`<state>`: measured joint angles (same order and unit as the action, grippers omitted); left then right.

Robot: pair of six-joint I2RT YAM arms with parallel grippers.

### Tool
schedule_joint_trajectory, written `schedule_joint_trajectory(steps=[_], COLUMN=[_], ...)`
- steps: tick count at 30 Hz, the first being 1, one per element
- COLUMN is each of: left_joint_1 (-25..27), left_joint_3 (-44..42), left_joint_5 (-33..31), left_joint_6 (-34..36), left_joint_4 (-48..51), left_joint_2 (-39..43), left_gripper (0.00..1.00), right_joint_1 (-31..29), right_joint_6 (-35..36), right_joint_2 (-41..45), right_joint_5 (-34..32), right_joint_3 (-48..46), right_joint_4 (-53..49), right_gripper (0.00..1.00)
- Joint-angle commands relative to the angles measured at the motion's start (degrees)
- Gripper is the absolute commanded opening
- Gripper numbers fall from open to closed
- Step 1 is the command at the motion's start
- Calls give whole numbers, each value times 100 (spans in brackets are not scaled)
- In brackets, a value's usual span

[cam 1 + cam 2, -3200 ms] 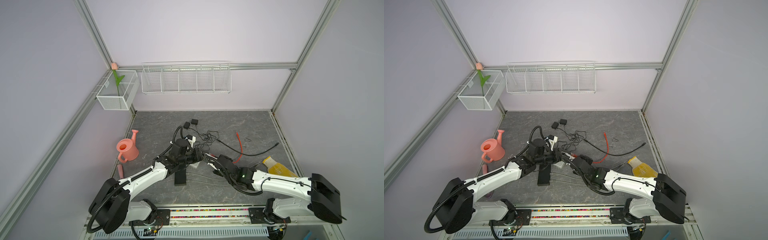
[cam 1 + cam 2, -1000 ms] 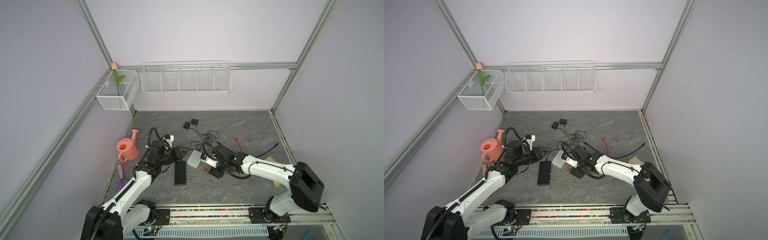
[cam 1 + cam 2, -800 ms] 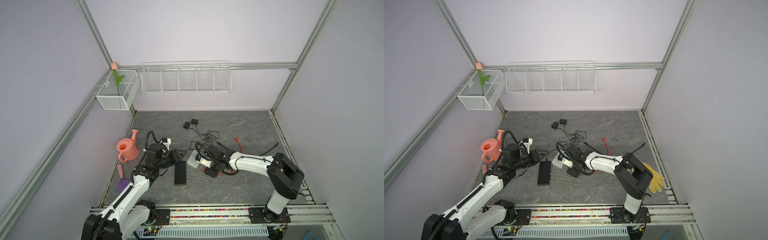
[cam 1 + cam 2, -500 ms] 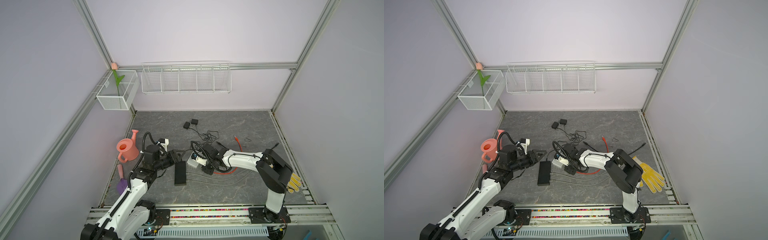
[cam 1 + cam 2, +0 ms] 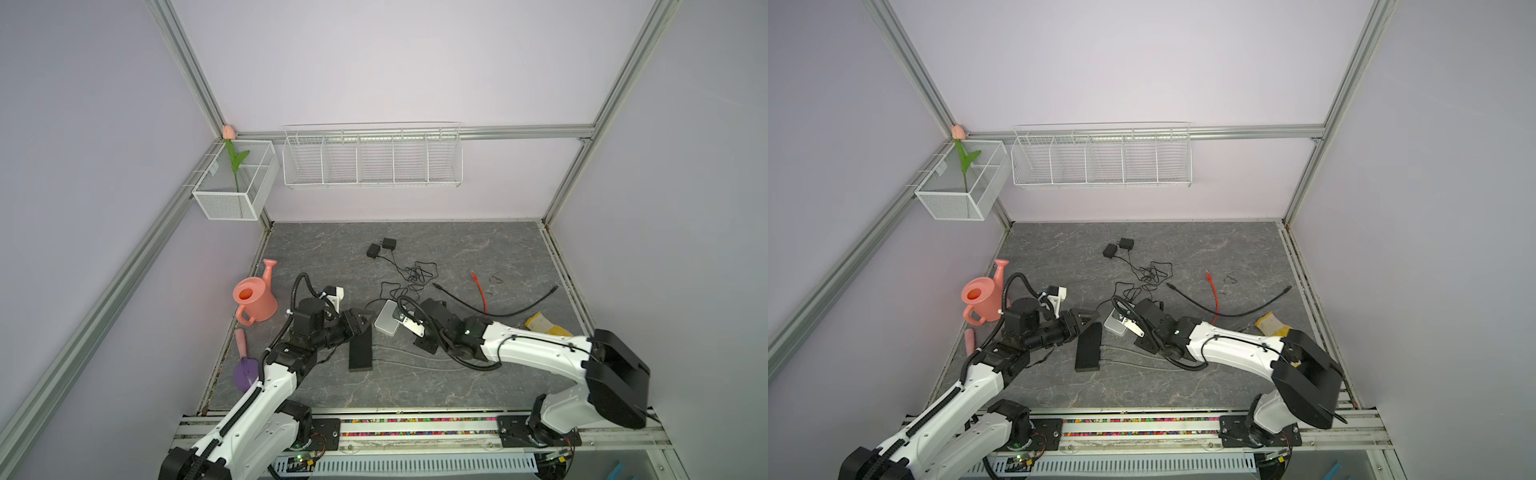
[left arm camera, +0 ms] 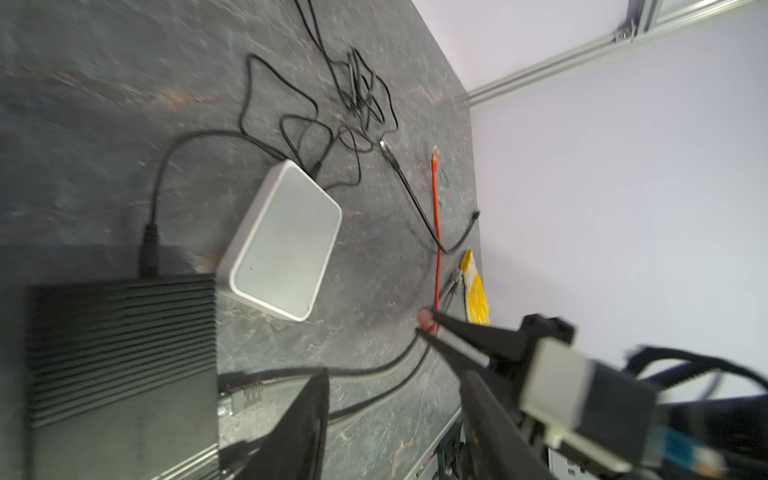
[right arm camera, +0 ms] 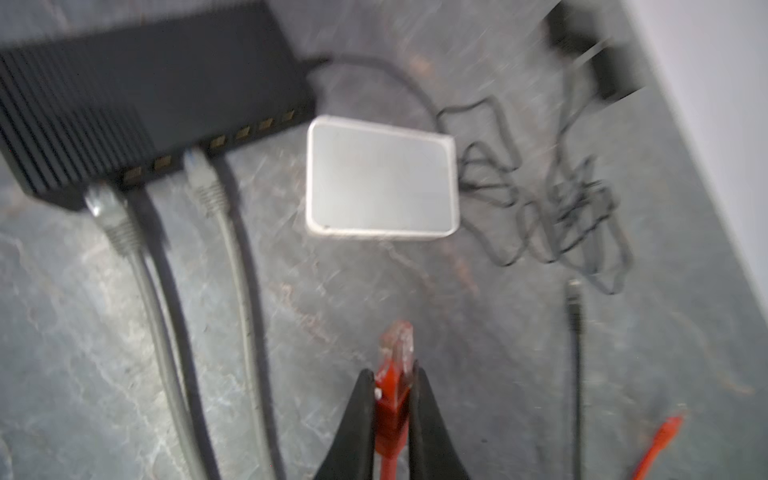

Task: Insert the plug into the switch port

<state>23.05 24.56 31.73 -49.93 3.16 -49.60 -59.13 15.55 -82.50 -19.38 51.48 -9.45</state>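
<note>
Black, ribbed and long, the rectangular network switch [image 7: 137, 83] is the largest thing near the right gripper [image 7: 392, 376]. It lies ahead of the fingertips and off to one side, with its row of ports facing the gripper. Two grey network cables [image 7: 214, 195] are already plugged in, and several free ports [image 7: 243, 133] show beside them. The left gripper [image 5: 360, 325] sits just beside one end of the switch, jaws parted and nothing between them.

Smaller, the white rounded plastic box [image 7: 380, 183] lies straight ahead of the right gripper, close beside the switch.

Smallest is the red network plug [image 7: 397, 345]. A second ago the right gripper's jaws stood wide; now they are pinched on the plug's red boot, and its clear tip pokes out beyond the fingertips. The red cable trails back under the arm.

So the pick-up looks done and the insertion has not begun. The plug is well apart from the ports and points at the white box, so it seems to need turning toward a free port first. The left gripper looks placed to steady the switch.
</note>
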Motion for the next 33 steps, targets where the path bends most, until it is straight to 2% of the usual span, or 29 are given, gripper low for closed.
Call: schedule_joint_trajectory(steps=[1,5,8,12,19,33], left_joint_1=[217,311,527,993,1195,1256], left_joint_3=[-105,-228,-207,151,313,461], left_joint_5=[-117,43,12,-116,151,118], left_joint_6=[-486,-1028,-1411,-1371,-1589,-1597], left_joint_4=[-729,-1507,-2076,-2236,-2731,-2562], left_joint_2=[-4,-127,-283,-717,-1456,-1527], left_gripper=[51,51,51,52,52,38], right_joint_1=[-208,-505,-648,-826,-1025,-1268], right_joint_6=[228,431,507,560,766,1063], right_joint_2=[485,843,941,1038,927,499], right_joint_5=[-837,-1321,-1449,-1517,-1716,-2004], right_joint_3=[-379,-762,-859,-963,-1015,-831], right_joint_4=[794,1315,1376,1466,1725,1948], right_gripper=[7,7,7,7,7,7])
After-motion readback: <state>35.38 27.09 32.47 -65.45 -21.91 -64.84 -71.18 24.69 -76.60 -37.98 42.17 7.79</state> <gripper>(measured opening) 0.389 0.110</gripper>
